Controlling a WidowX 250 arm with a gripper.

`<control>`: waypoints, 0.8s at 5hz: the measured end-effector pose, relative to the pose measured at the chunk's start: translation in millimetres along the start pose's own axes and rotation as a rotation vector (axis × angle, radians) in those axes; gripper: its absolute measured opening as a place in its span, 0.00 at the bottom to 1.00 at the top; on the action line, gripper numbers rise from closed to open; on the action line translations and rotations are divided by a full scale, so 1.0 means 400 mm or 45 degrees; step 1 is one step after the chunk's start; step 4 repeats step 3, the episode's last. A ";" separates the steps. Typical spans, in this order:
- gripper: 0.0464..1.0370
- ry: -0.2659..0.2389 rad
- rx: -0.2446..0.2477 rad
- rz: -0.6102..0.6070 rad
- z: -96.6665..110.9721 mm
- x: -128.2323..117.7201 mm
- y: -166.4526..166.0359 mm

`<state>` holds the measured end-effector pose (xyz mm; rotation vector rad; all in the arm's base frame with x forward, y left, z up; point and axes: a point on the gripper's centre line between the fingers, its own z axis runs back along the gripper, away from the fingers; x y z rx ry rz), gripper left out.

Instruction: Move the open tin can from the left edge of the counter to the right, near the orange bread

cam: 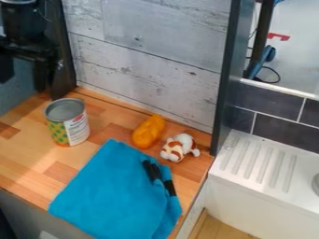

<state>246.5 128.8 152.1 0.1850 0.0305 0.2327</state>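
- The gripper (22,71) was held beyond the blue cloth (109,189), on the far left, well apart from it; its two fingers were seen spread with a gap between them, and nothing was gripped.
- The cloth was laid on the wooden counter (22,158), folded over in part, with its layers left uneven along the right side and black marks shown near that side.
- The can (67,123) was set upright to the upper left of the cloth, apart from it; of these loose things, it was placed nearest to the gripper.
- The orange lumpy thing (148,132) was placed just past the cloth's upper edge.
- The brown and white plush toy (179,148) was placed by the cloth's upper right edge, close to the orange thing; whether the cloth was touched by it could not be told.
- The white ribbed drainer (259,163) was located to the right of the cloth, past the counter's edge.
- As for progress, no grasp was under way, by judgement; whether the cloth's fold or any thing's place was finished, or what was left to be done, could not be told.
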 end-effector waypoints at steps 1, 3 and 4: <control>0.96 -0.024 -0.005 -0.334 0.034 -0.053 -0.062; 0.96 -0.039 -0.100 -0.690 0.035 -0.147 -0.141; 0.96 -0.039 -0.100 -0.690 0.035 -0.147 -0.141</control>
